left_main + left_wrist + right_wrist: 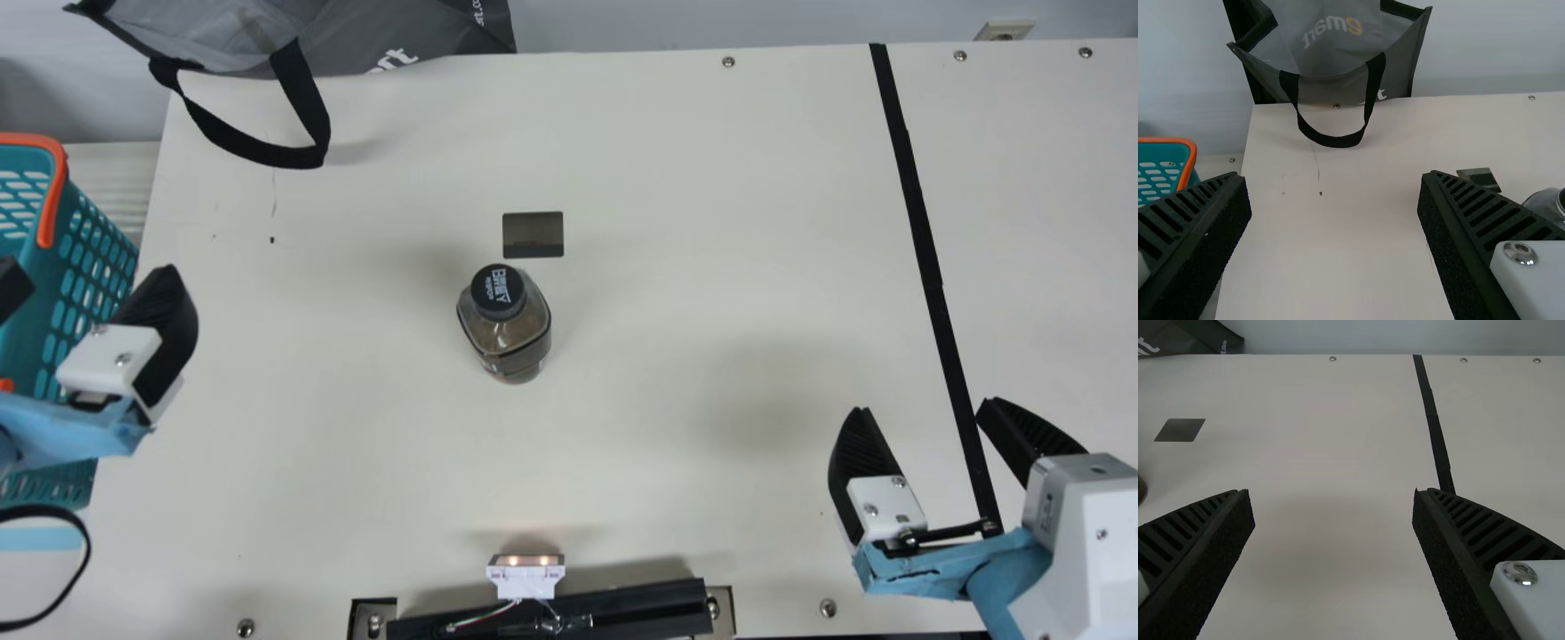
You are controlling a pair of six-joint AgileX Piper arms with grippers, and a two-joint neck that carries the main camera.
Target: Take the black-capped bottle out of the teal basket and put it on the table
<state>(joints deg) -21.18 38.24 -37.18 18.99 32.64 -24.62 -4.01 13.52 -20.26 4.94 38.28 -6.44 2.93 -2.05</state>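
Jaws spread: left gripper (87,268) near basket (55,276), right gripper (925,406) over table (711,222).

From where I stand, a pale blue-grey wall (676,20) runs behind the cream table (667,178), with a socket (1005,32) just past the table's far edge, toward the right. Soft light leaves blurred shadows on the table.
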